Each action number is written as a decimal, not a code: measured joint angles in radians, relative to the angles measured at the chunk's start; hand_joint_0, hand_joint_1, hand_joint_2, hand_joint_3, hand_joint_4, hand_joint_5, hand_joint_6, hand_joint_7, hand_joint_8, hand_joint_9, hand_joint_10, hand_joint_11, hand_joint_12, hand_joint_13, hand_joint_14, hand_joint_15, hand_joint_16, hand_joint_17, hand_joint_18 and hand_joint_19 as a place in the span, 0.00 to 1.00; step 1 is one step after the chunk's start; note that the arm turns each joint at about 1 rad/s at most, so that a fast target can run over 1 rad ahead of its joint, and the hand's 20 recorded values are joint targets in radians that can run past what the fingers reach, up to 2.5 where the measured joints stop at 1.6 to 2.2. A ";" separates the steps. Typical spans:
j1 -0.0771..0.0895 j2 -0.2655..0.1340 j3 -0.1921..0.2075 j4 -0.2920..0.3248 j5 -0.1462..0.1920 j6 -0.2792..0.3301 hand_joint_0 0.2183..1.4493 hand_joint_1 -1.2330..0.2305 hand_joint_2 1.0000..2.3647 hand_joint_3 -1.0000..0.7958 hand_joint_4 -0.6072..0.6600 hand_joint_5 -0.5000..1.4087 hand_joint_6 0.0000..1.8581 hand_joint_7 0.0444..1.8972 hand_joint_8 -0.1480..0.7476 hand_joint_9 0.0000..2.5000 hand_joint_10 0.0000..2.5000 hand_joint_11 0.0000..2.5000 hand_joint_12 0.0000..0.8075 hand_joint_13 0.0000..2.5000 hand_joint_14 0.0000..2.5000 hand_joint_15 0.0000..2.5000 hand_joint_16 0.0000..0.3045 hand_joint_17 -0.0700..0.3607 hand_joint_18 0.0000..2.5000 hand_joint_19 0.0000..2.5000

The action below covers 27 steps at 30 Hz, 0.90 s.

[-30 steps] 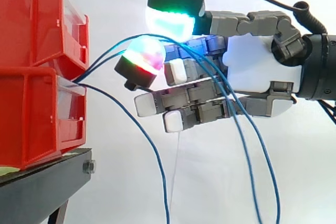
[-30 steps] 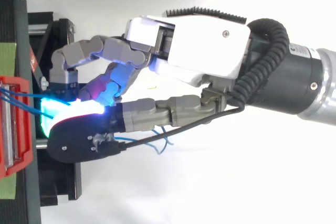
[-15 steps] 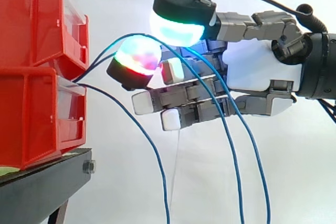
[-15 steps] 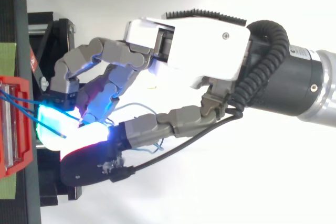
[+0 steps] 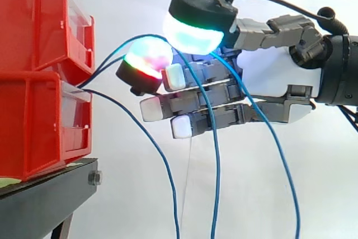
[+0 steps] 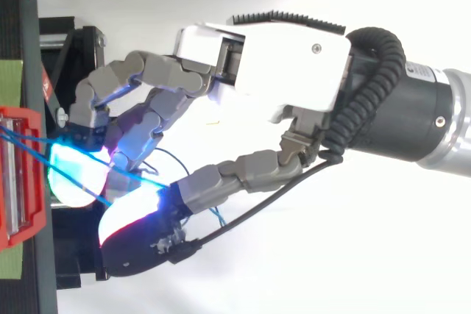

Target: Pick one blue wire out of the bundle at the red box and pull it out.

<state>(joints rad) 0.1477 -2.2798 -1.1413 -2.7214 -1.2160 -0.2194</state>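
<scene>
Side view
- Red bins (image 5: 33, 110): two stacked at the left, on a black stand (image 5: 45, 194).
- Blue wires (image 5: 216, 194): they leave the gap between the upper and lower bin. One drops straight down in front of the bins. The others arch up toward the hand and then hang down past its fingers.
- Hand (image 5: 274, 74): it reaches in from the right, level with the gap between the bins, close to them but not touching.
- Hand's opening: fairly wide. The lower fingers lie straight, and one finger (image 5: 146, 60) with a red and green pad points at the bins. The thumb (image 5: 193, 32) is raised above it with a clear gap.
- Contact: the arching wires run through that gap and cross in front of the straight fingers. No finger is curled round a wire.

Top view
- Red bin (image 6: 18, 174): at the left edge, with wires coming out of its front.
- Hand (image 6: 272, 56): the fingers stretch toward the bin and the thumb (image 6: 136, 229) is spread well to the side.
- Wire (image 6: 136, 179): one strand runs from the bin across the cyan pad (image 6: 73, 178) toward the thumb. It lies loose, not pinched.
</scene>
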 measured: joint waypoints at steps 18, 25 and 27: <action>0.000 -0.001 0.000 -0.001 0.000 -0.002 0.30 0.29 0.01 0.34 0.67 0.23 0.27 0.66 0.45 0.44 0.01 0.25 0.44 0.32 0.01 0.18 0.18 0.44 0.27 0.28; 0.001 0.000 0.000 -0.001 0.000 -0.002 0.27 0.48 0.00 0.29 0.71 0.24 0.27 0.61 0.44 0.47 0.01 0.22 0.44 0.33 0.01 0.17 0.18 0.45 0.28 0.28; 0.001 -0.001 0.000 -0.001 0.000 -0.003 0.30 0.53 0.00 0.31 0.71 0.24 0.27 0.60 0.44 0.47 0.01 0.21 0.44 0.33 0.01 0.18 0.18 0.44 0.28 0.29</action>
<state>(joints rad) 0.1486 -2.2805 -1.1413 -2.7229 -1.2164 -0.2221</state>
